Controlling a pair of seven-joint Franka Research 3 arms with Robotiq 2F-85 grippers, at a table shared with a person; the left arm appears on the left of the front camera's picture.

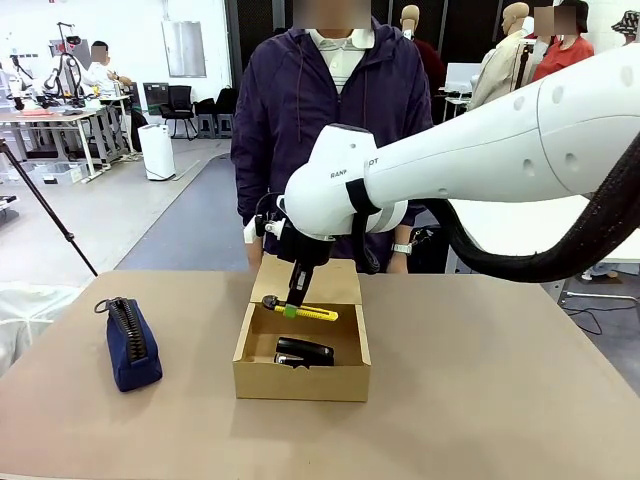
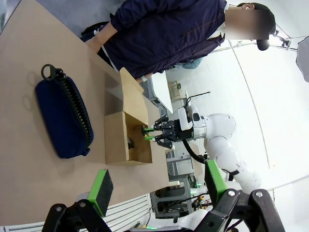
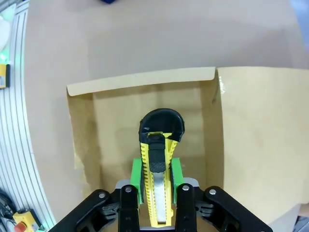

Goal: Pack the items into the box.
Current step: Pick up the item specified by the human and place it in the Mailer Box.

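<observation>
Okay, your right gripper (image 1: pixel 296 298) is clamped on the yellow utility knife (image 3: pixel 158 145) near its middle, holding it roughly level over the open box (image 1: pixel 300 383) (black tip toward your left). The stapler (image 1: pixel 304 352) lies flat on the box floor, close to the near wall. Your left gripper (image 2: pixel 158 187) hangs with its jaws spread wide and nothing between them, with the navy pouch (image 2: pixel 63 118) on the table beyond it.

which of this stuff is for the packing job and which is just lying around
Job: box; stapler inside it; knife, held over it by the right gripper.
Also for the job: pouch, left of the box.
</observation>
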